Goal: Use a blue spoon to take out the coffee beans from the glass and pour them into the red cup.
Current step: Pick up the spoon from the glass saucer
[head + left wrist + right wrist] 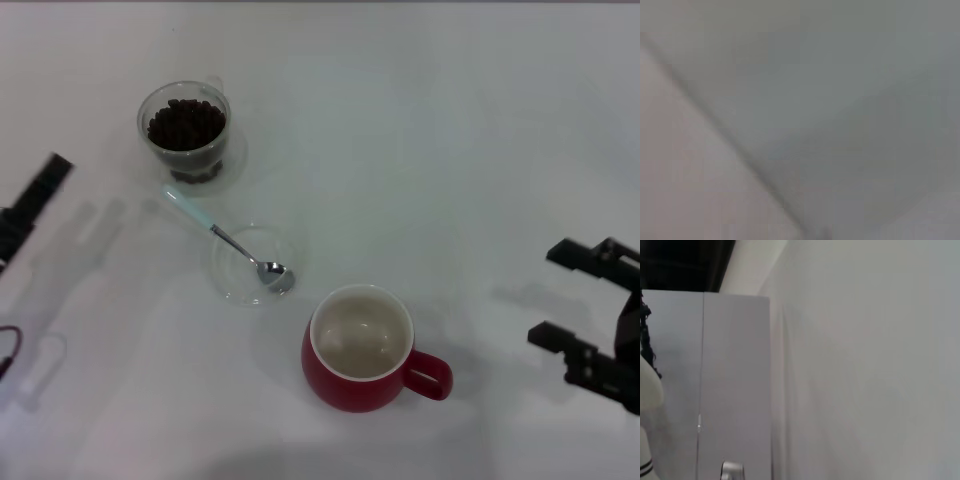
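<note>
The glass stands at the far left of the white table, filled with dark coffee beans. The blue spoon lies in front of it, its pale-blue handle toward the glass and its silver bowl resting in a flat clear saucer. The red cup stands upright near the front middle, empty, with its handle toward the right. My right gripper is open and empty at the right edge, well away from the cup. My left gripper shows only as a dark part at the left edge. Both wrist views show none of these things.
The white table carries only these items. The right wrist view shows a pale wall and a grey cabinet panel. The left wrist view shows only a blurred grey surface.
</note>
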`<state>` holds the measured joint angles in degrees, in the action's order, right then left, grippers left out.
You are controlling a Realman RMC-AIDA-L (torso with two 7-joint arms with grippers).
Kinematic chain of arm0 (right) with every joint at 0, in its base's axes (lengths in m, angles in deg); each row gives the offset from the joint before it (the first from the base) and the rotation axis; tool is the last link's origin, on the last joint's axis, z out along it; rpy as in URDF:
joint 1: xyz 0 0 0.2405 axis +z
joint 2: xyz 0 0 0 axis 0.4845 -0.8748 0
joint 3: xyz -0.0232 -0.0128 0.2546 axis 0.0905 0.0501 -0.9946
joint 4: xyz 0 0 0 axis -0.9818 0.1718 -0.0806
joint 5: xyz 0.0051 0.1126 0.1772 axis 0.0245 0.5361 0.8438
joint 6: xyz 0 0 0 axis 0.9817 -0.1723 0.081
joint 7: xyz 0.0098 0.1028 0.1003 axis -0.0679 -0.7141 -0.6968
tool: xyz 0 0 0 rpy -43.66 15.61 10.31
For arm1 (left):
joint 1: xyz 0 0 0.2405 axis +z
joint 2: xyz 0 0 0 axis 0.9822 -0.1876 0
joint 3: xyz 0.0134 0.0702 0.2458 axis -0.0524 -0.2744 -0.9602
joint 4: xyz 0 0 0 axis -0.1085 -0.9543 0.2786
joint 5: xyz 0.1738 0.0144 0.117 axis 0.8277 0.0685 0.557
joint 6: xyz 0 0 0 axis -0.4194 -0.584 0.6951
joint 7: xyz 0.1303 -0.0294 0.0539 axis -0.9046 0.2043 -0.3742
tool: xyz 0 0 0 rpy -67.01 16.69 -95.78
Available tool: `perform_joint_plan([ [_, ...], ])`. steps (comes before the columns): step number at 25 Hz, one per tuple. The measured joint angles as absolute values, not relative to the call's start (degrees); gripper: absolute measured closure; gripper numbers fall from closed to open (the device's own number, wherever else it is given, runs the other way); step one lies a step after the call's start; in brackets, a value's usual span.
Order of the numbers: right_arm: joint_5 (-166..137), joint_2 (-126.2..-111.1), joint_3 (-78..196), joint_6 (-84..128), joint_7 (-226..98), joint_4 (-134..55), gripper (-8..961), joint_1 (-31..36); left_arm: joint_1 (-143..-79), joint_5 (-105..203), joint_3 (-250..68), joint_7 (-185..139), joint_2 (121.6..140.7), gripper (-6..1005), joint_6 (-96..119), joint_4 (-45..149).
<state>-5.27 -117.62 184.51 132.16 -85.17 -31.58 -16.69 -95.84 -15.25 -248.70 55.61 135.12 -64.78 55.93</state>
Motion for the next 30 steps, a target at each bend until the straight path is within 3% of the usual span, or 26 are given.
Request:
perform_joint_plan([
  [30, -3.3, -117.92, 182.3, 133.6, -84.7, -31.5, 245, -14.9, -105.9, 1.7, -248.7, 70.3, 134.85, 393, -51.9, 55.1],
])
